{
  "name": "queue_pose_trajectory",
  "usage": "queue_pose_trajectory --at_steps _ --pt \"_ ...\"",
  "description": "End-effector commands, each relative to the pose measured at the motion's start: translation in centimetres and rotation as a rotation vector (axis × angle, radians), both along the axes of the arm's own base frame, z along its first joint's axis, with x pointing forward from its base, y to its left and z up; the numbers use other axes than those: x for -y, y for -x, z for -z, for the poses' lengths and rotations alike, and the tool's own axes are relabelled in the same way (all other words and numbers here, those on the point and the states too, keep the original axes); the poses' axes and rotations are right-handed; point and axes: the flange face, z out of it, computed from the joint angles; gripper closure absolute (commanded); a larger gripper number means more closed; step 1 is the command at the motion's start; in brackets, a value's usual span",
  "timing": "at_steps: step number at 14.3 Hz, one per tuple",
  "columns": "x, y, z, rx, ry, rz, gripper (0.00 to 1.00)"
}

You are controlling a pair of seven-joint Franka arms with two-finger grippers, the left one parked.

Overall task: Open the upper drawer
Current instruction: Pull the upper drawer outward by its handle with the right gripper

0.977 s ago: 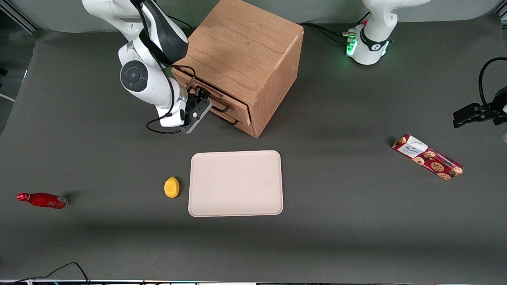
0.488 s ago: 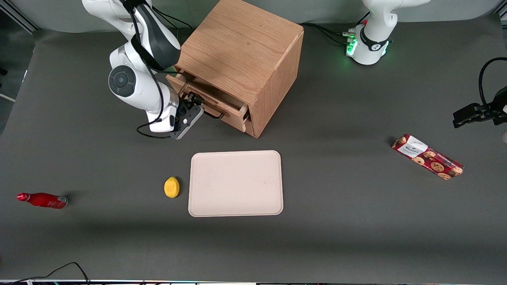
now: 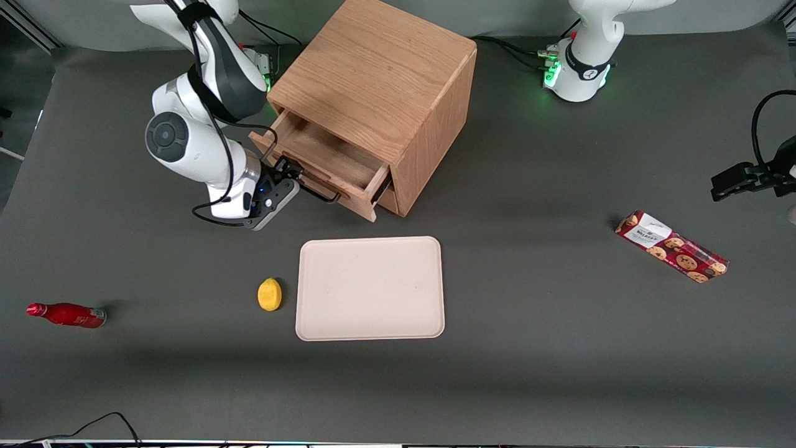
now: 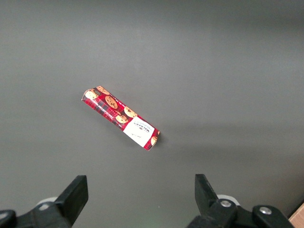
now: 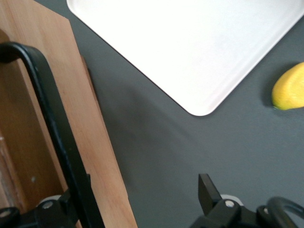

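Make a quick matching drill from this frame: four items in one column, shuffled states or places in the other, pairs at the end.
Items:
1. upper drawer
2. gripper
3. lemon
4. red bottle

States or places:
A. lying on its side toward the working arm's end of the table
B. pulled partly out of the cabinet, inside bare
C. beside the tray, on the table
D. at the drawer's black handle

Pairs: 1-B, 2-D, 3-C, 4-A

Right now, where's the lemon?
In the front view the lemon lies on the table beside the tray, toward the working arm's end, nearer the camera than the gripper at the upper drawer.
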Motion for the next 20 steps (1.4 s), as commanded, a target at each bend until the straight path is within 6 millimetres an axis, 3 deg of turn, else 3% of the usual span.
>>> queue_pose_trajectory --at_steps 1,13,20 --pt "0.9 -1.1 -0.4 0.019 0.0 0.001 0.0" --pt "6.7 -4.1 -0.6 0.04 0.027 0.096 0.0" --pt "11.4 -6.1 -1.3 0.061 0.031 0.18 0.0"
